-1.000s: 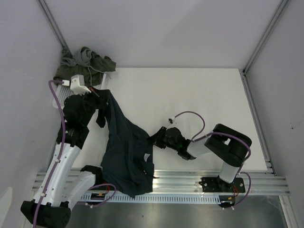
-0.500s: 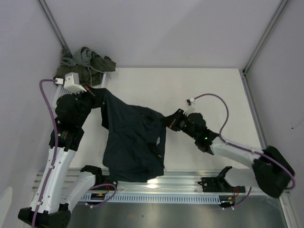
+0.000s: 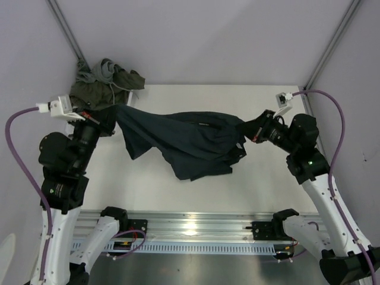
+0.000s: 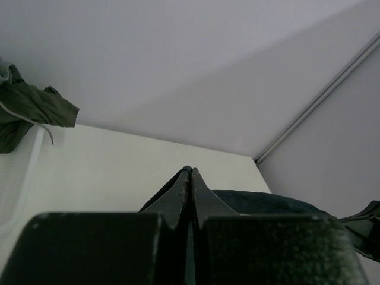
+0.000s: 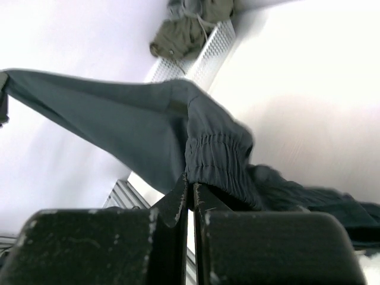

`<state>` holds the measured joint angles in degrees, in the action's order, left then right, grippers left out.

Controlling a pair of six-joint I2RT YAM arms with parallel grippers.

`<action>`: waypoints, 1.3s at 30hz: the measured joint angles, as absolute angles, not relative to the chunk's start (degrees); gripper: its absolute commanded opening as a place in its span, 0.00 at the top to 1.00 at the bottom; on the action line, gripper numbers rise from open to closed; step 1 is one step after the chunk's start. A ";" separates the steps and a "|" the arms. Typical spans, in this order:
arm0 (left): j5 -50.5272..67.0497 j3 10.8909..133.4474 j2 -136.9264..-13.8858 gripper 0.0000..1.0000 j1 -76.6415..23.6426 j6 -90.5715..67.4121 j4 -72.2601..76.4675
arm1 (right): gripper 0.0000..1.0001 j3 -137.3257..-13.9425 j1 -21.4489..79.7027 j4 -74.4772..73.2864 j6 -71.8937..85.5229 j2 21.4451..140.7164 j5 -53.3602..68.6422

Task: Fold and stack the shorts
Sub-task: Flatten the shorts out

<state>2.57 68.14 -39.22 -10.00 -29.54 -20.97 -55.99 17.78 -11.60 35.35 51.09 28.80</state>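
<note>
The dark navy shorts [image 3: 184, 142] hang stretched in the air between my two grippers, above the back half of the white table. My left gripper [image 3: 113, 119] is shut on their left end; in the left wrist view [image 4: 191, 173] the jaws are pressed together and navy cloth [image 4: 267, 202] shows just beyond. My right gripper [image 3: 248, 130] is shut on the elastic waistband [image 5: 222, 160], with the rest of the cloth [image 5: 113, 113] stretching away to the left. The olive green shorts [image 3: 119, 83] lie bunched at the back left corner with light grey cloth [image 3: 95, 71] on them.
A white mesh basket [image 5: 205, 50] stands at the back left under the olive pile, also seen in the left wrist view [image 4: 18, 178]. An aluminium rail [image 3: 196, 222] runs along the near edge. Walls close the table in on three sides.
Both arms have lifted and moved apart. The navy shorts, earlier draped over the near edge, are now pulled out wide between the grippers farther back.
</note>
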 measured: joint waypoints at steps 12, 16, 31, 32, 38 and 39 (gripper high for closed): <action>2.26 71.05 -32.42 1.00 -10.00 -29.52 -24.60 | 1.00 -59.96 4.93 -17.56 35.68 48.71 41.60; 2.24 73.10 -33.04 1.00 -10.00 -29.43 -26.17 | 1.00 -62.81 2.55 -18.61 35.94 49.71 44.49; 6.26 77.97 -34.81 1.00 -10.00 -29.61 -27.20 | 1.00 -71.92 -2.87 -25.36 34.89 50.81 51.90; 6.90 78.94 -34.70 1.00 -10.00 -29.74 -27.29 | 1.00 -73.10 -2.87 -26.30 34.89 50.00 52.01; 10.76 84.84 -32.12 1.00 -10.00 -30.89 -27.73 | 1.00 -83.99 -2.87 -32.49 34.48 45.56 53.69; 11.03 85.78 -31.31 1.00 -10.00 -31.03 -27.77 | 1.00 -85.60 -2.87 -33.36 34.26 44.84 53.78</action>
<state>11.03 85.78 -31.31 -10.00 -31.03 -27.77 -85.60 -2.87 -33.36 34.26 44.84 53.78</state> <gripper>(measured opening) 0.002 0.010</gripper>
